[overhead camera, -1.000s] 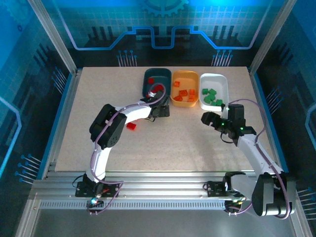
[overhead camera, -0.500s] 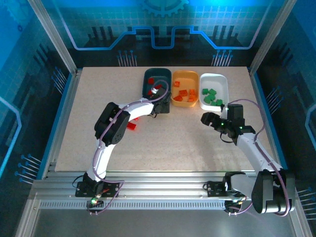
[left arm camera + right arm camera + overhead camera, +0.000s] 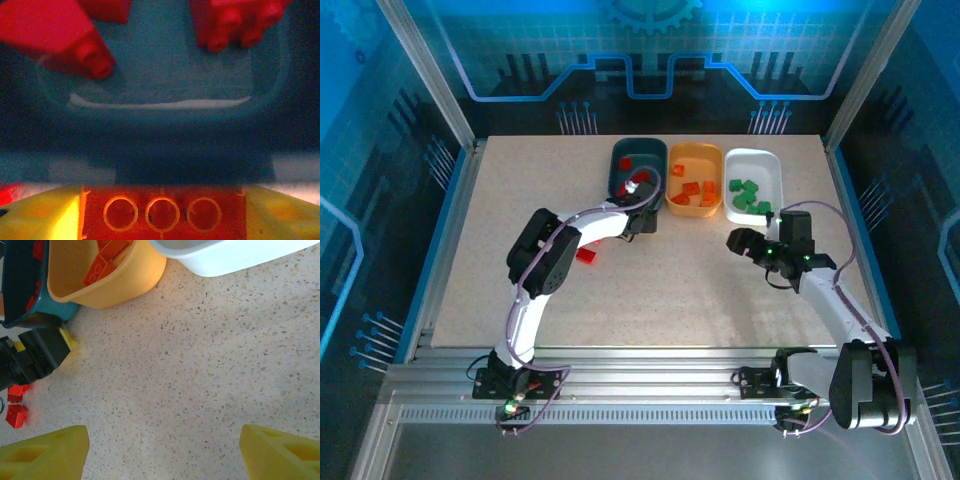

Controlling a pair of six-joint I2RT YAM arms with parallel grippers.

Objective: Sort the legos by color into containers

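Observation:
My left gripper [image 3: 642,212] is at the near end of the dark teal container [image 3: 616,165]. In the left wrist view its yellow fingers [image 3: 45,215] are shut on an orange lego [image 3: 162,212], whose underside with three tubes faces the camera. Beyond it the teal container's floor [image 3: 165,65] holds red legos [image 3: 65,40]. The orange container [image 3: 695,152] holds orange legos [image 3: 690,190]. The white container [image 3: 752,160] holds green legos [image 3: 748,195]. My right gripper [image 3: 745,242] is open over bare table [image 3: 165,450], near the white container [image 3: 225,257].
Loose red legos [image 3: 586,255] lie on the table left of the left arm's wrist, also seen as red legos [image 3: 17,410] in the right wrist view. The three containers stand side by side at the back. Speckled tabletop stretches in front of them.
The left gripper's jaws have come together on the orange lego and it has shifted slightly toward the teal container. The right arm has barely moved.

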